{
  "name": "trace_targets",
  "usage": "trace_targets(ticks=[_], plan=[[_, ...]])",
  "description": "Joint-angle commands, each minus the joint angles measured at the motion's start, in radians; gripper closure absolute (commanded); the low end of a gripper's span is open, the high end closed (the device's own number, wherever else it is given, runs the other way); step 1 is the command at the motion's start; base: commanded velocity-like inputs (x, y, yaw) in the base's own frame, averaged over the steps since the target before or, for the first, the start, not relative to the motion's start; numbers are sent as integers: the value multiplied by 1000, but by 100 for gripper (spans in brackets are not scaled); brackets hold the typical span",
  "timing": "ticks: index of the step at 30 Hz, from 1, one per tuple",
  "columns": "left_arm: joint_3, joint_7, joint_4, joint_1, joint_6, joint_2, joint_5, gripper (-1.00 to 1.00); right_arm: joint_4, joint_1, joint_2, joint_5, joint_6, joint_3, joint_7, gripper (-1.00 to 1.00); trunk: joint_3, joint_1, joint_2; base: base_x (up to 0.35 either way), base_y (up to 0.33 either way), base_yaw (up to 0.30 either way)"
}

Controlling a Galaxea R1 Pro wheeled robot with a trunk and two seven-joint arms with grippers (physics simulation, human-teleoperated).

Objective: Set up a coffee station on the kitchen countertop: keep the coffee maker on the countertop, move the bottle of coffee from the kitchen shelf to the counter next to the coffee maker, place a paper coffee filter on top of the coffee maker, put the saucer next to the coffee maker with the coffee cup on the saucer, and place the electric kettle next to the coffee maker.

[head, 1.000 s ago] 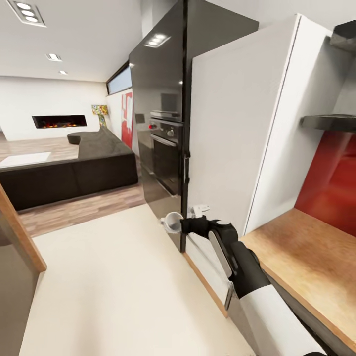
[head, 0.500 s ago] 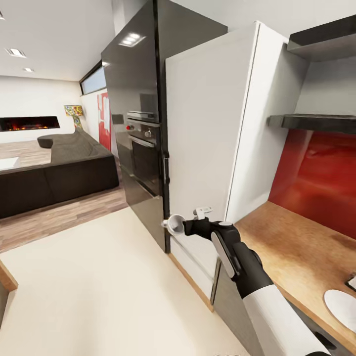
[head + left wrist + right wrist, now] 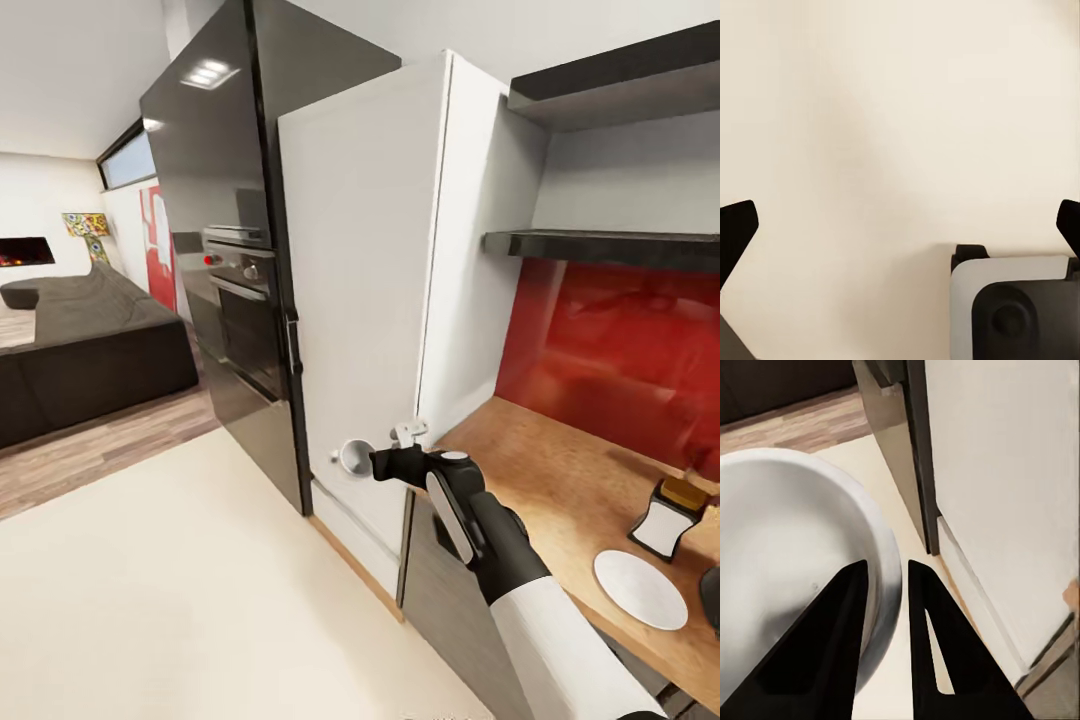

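Note:
My right gripper (image 3: 378, 462) is shut on the rim of the tiny white coffee cup (image 3: 352, 456), held in the air in front of the white cabinet side. In the right wrist view the cup's wall (image 3: 795, 585) sits pinched between the two black fingers (image 3: 832, 652). On the wood-grain kitchen countertop (image 3: 540, 480) lie the round white saucer (image 3: 640, 588) and, behind it, the bottle of coffee (image 3: 667, 516) with its white label and tan-brown cap. A dark rounded shape (image 3: 712, 598) at the frame's edge is cut off. My left gripper (image 3: 900, 225) hangs open over the cream floor.
A black wall shelf (image 3: 610, 245) runs above the glossy red backsplash (image 3: 620, 350). A tall white cabinet (image 3: 370, 280) and a dark oven column (image 3: 230, 280) stand left of the counter. A dark sofa (image 3: 80, 350) is far left; cream floor (image 3: 180, 600) lies in front.
The head view has swung to the right, bringing the saucer, the bottle and more countertop into the picture. My right gripper still holds the cup the same way.

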Motion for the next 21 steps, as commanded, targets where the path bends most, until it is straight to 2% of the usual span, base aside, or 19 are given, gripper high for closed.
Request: trace_targets(ticks=[1, 21], plan=[[9, -5, 0, -1, -4, 0, -10, -100, 0, -1, 0, -11, 5, 0, -2, 100, -2, 1, -2, 0, 0, -273], [9, -5, 0, 1, -5, 0, -10, -100, 1, -1, 0, -11, 5, 0, -2, 100, -2, 1, -2, 0, 0, -273]])
